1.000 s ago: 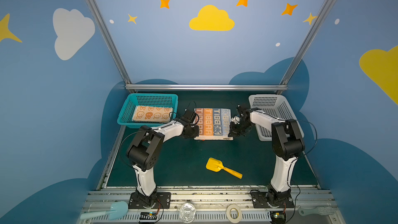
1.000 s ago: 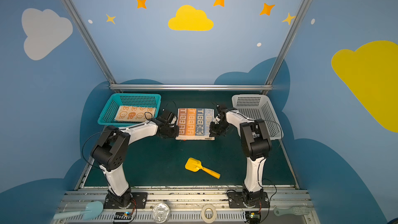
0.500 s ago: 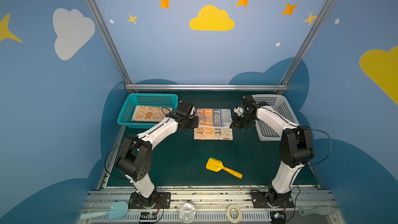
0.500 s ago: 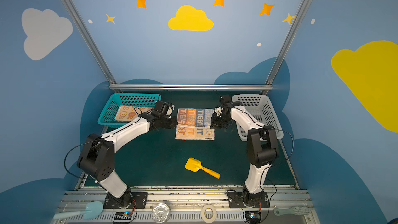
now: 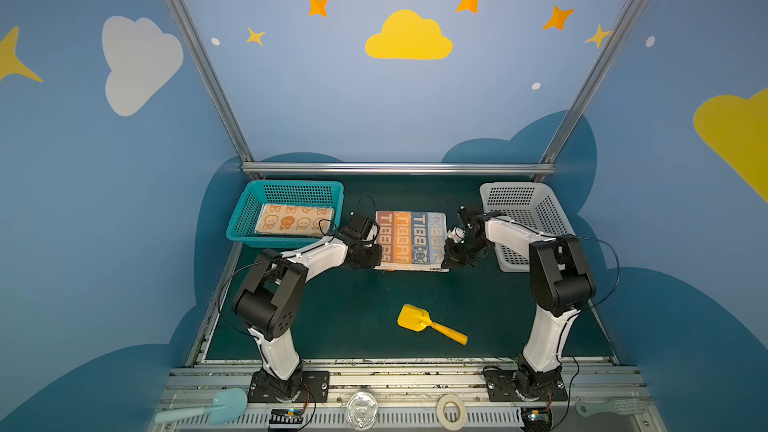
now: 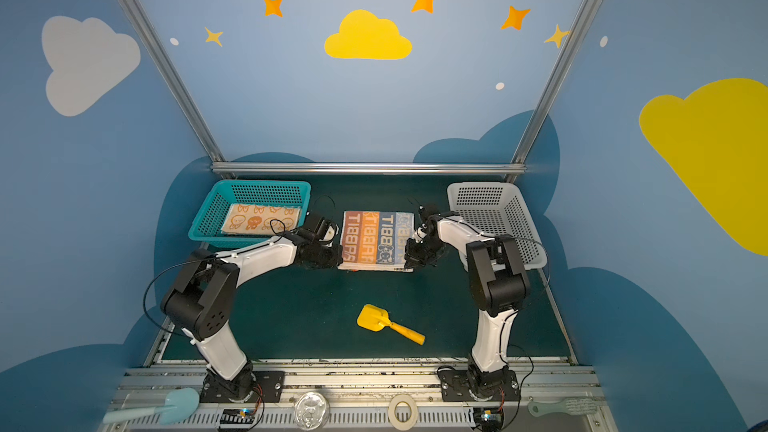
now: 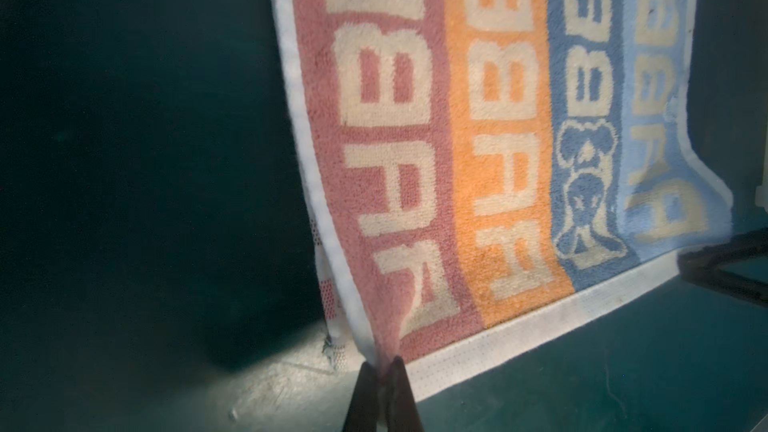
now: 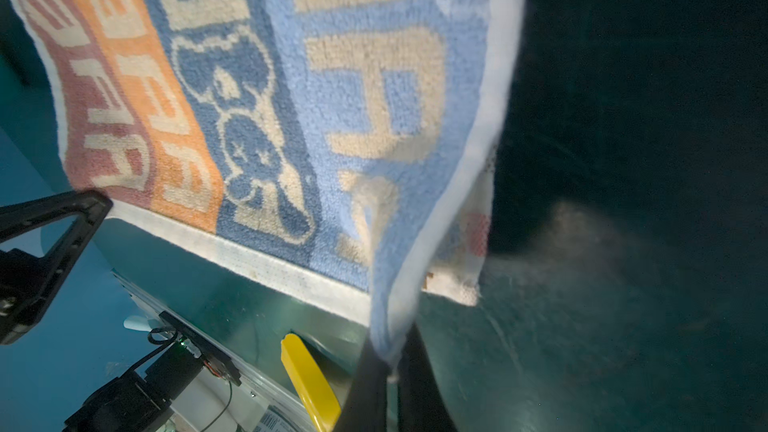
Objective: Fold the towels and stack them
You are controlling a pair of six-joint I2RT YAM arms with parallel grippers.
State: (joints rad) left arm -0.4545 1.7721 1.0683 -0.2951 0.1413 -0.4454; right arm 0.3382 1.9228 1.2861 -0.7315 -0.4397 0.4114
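Between the teal basket [image 5: 246,214] and the white basket [image 5: 550,211], our striped towel [image 5: 411,238] sits on the green mat [image 5: 353,309]. Our left gripper [image 7: 382,363] pinches its near pink corner tight. Our right gripper [image 8: 390,353] pinches its near light-blue corner tight. We see an orange bunny towel [image 5: 293,221] inside the teal basket.

You have two towels.
1. Striped towel [image 5: 410,238]: pink, orange and two blue bands, cream lettering, rabbit figure; spread just right of the teal basket [image 5: 245,218], near corners raised.
2. Orange-and-cream rabbit towel [image 5: 294,221]: flat inside that basket.
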